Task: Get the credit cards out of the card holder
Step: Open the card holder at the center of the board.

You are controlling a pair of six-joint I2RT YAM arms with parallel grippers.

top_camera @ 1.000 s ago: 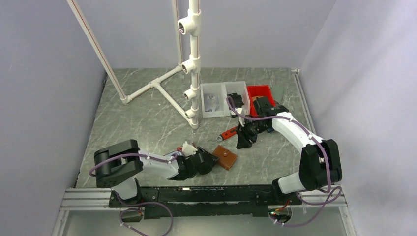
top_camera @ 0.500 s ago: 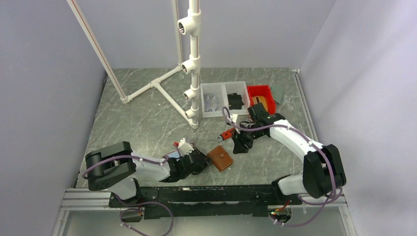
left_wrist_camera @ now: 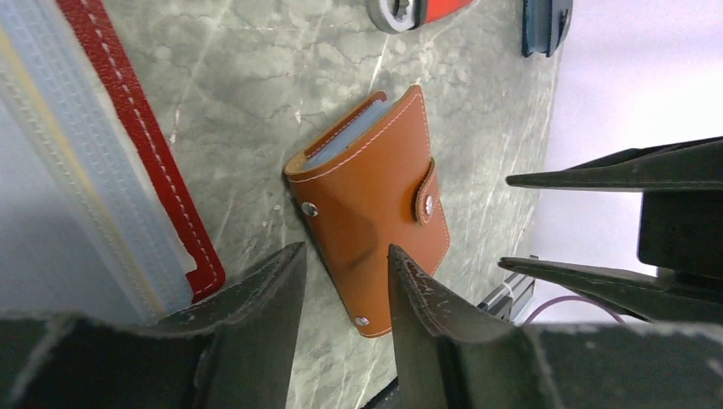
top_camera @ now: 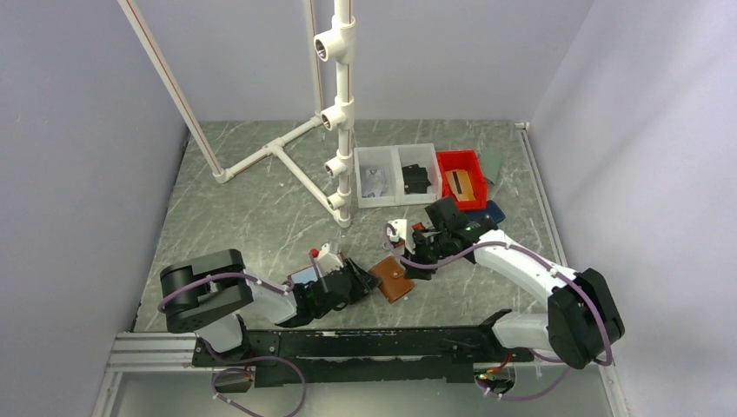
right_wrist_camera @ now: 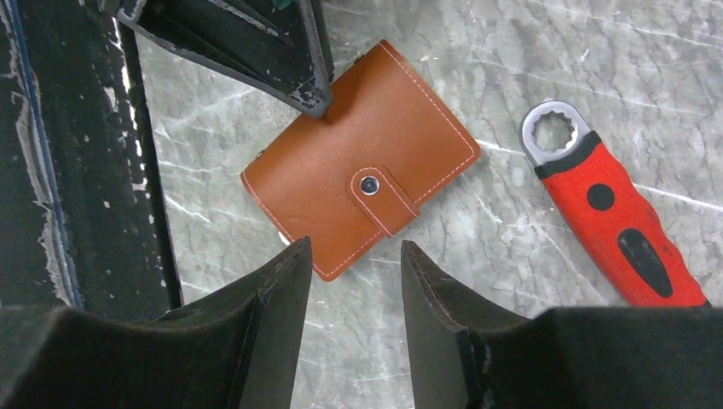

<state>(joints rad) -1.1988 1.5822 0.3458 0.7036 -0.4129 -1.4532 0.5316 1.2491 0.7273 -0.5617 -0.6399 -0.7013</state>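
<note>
1. The left arm (top_camera: pixel 217 295) lies low along the near edge of the marbled table (top_camera: pixel 252 208), reaching to the right.
2. The left gripper (left_wrist_camera: pixel 345 256) has its fingers parted with a narrow gap between them. Nothing sits in that gap.
3. At the far left of the left wrist view is a red-stitched strip (left_wrist_camera: pixel 141 145) beside pale ribbed material. Only its edge shows, so I cannot tell what it is.
4. The card holder (top_camera: pixel 393 278) lies flat on the table between the two grippers, just right of the left gripper's tips. It is tan leather, folded shut, with its snap strap fastened across the front. Pale sleeve edges peek out at its open side in the left wrist view.
5. In the right wrist view, one dark finger of the left gripper meets the card holder's upper left edge. It appears to touch, though it may only overlap it.
6. The right gripper (right_wrist_camera: pixel 355 247) hangs over the card holder, pointing down at it. Its fingers are parted and empty, and the lower edge of the leather shows through the gap.
7. A red-handled wrench (right_wrist_camera: pixel 610 213) lies on the table near the card holder, apart from it.
8. At the back stand a white pipe frame (top_camera: pixel 343 113), a white divided bin (top_camera: pixel 395 155) and a red bin (top_camera: pixel 474 165).
</note>
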